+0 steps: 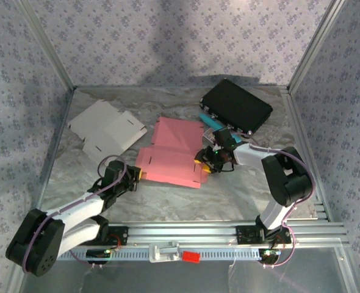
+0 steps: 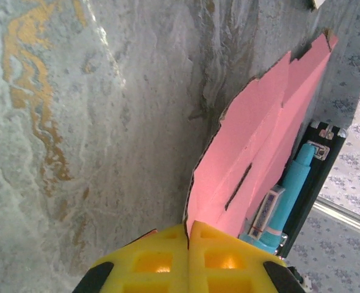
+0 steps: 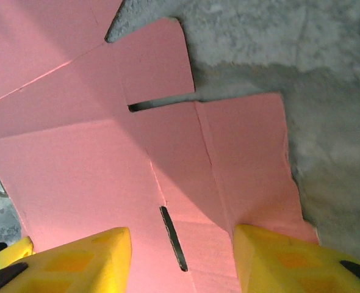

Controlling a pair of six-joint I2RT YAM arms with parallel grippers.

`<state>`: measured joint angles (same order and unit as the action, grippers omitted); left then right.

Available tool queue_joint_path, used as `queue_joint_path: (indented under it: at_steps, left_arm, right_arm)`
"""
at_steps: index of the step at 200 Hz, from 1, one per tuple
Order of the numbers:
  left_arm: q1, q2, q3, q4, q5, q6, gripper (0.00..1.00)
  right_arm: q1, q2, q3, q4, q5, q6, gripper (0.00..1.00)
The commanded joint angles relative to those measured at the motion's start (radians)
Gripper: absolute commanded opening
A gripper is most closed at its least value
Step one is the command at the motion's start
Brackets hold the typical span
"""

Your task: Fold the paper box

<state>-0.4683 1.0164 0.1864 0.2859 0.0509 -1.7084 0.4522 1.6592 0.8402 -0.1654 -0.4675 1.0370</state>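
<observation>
box: pink paper box (image 1: 171,152) lies unfolded and flat at the centre of the table (image 1: 168,204); from the top camera its flaps stick out at 12 and 6 o'clock
left claw: left gripper (image 1: 138,174) sits at the box's 8 o'clock corner. Wrist cam shows the yellow fingers (image 2: 149,256) pressed together, with the pink edge (image 2: 259,140) running into the seam between them, so it is clamped on the sheet
right claw: right gripper (image 1: 207,162) is at the box's 4 o'clock edge, jaws apart. In the wrist cam the two fingers (image 3: 76,256) straddle a crease and a narrow slot (image 3: 172,235) in the pink panel (image 3: 94,152); can't tell whether the pads touch it
white blank: white flat cardboard (image 1: 107,129) at 10 o'clock of the box, apart from it
case: black case (image 1: 238,105) at 2 o'clock of the box
marker: teal marker (image 1: 212,122) between case and box, against the case edge
</observation>
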Motion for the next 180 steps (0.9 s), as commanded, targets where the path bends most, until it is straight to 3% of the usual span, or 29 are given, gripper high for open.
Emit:
queue_joint_path:
  at_steps: [1, 25, 60, 117, 146, 180]
  left_arm:
    - [-0.023, -0.046, 0.071, -0.083, -0.058, -0.059, 0.00]
    - [-0.071, -0.059, 0.115, -0.087, -0.135, -0.144, 0.00]
    - [-0.117, -0.009, 0.202, -0.077, -0.142, -0.181, 0.00]
    - [-0.153, 0.001, 0.238, -0.082, -0.149, -0.212, 0.00]
    - [-0.155, -0.022, 0.237, -0.099, -0.145, -0.220, 0.00]
    - [-0.154, -0.040, 0.231, -0.103, -0.138, -0.227, 0.00]
  right_arm:
    - [0.027, -0.174, -0.045, -0.109, 0.080, 0.163, 0.52]
    - [0.127, -0.374, -0.144, -0.003, 0.188, 0.468, 0.53]
    - [0.387, -0.498, -0.308, 0.276, 0.528, 0.827, 0.56]
    - [0.637, -0.351, -0.345, 0.581, 0.930, 0.963, 0.60]
    - [0.670, -0.230, -0.321, 0.725, 0.999, 0.969, 0.59]
    - [0.718, -0.160, -0.307, 0.765, 1.093, 0.998, 0.58]
